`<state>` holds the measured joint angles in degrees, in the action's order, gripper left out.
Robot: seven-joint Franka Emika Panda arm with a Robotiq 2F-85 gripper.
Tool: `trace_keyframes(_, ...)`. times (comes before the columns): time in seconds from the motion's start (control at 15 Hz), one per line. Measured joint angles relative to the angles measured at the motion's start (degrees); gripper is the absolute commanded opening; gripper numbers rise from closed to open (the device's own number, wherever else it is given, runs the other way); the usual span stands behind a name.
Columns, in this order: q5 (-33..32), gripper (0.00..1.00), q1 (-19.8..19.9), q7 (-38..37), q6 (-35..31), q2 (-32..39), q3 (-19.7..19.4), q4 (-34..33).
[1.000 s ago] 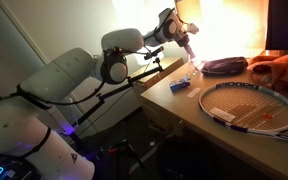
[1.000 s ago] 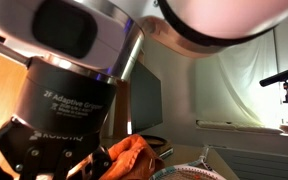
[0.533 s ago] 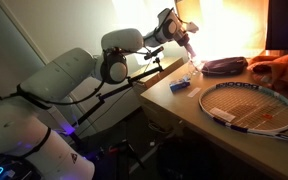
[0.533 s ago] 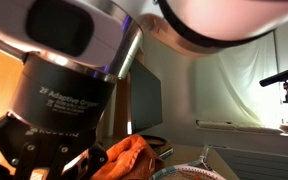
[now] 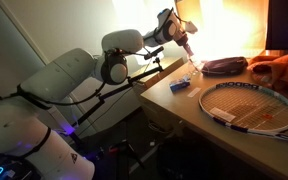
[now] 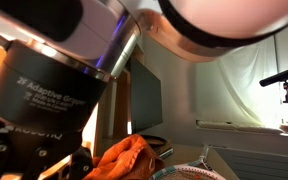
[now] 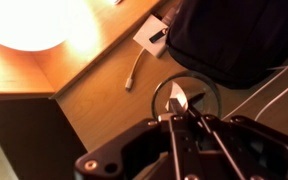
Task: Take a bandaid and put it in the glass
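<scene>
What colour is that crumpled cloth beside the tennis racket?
Orange. The cloth shows best in an exterior view, close up.

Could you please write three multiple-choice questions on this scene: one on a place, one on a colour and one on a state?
1. In the wrist view, where is the glass?
A. straight beneath the gripper
B. lying on its side at the table edge
C. on top of the dark bag

2. What colour is the crumpled cloth beyond the tennis racket?
A. green
B. orange
C. white

3. What state is the gripper in?
A. wide open and empty
B. shut on the bandaid
C. shut on a blue box

Answers:
1 A: the glass's round rim rings the fingertips.
2 B: the cloth shows orange in both exterior views.
3 B: the fingers meet on a small white piece over the glass's mouth.
</scene>
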<state>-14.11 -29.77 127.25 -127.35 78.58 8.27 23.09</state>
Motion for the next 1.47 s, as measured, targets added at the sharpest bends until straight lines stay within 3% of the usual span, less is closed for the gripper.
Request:
trace_keyframes(0.73,3.0,0.01,0.3,1.9,-0.2,1.3,0.6,0.2)
trace_keyframes(1.47,2.8,0.01,0.3,1.8,0.8,1.4,-2.1,0.1)
